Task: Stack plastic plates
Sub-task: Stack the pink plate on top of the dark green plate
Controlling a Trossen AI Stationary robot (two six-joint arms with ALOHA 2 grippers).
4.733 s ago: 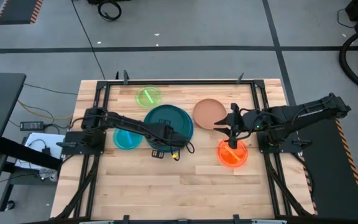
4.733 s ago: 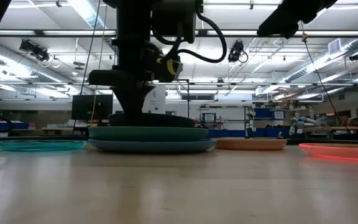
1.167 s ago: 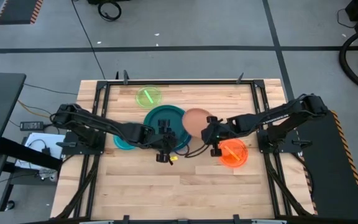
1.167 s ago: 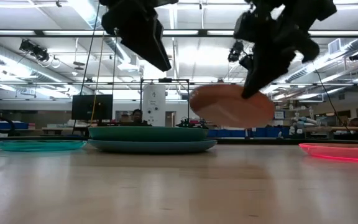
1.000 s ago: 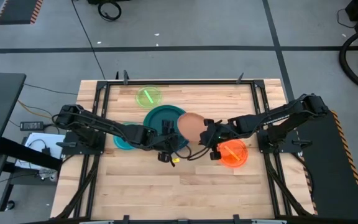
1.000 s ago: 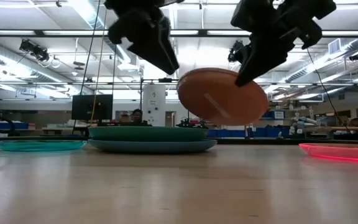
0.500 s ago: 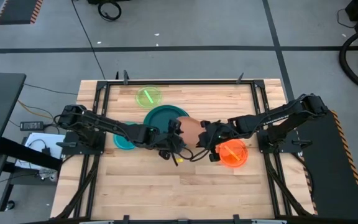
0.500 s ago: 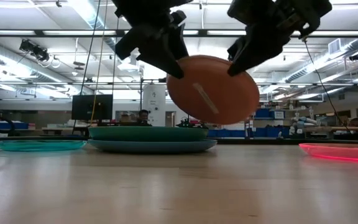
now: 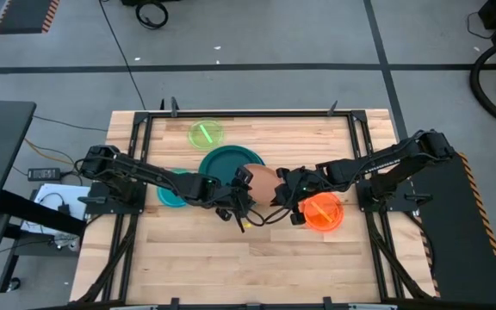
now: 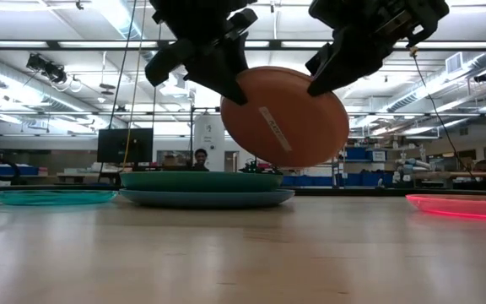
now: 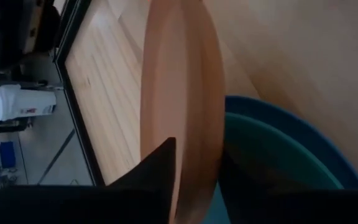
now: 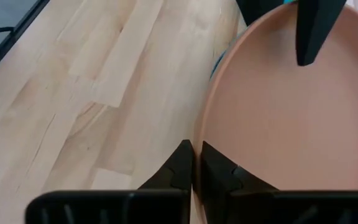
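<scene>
Four cams on one worktable: overhead, table-level, two wrist cams.

High cam looks straight down from well above; whole table (image 9: 257,258) mid-frame, floor all round, both arms reaching in from left and right edges. Low cam sits at tabletop height, faces level across the wood into the room behind; arms drop in from frame top. Each wrist cam is v. close, looking past its own dark fingers at frame bottom. All four share the tan plate (image 9: 265,182) (image 10: 285,116) (image 11: 182,118) (image 12: 284,118) at table centre; left wrist cam sees it edge-on, right wrist cam sees its face.
</scene>
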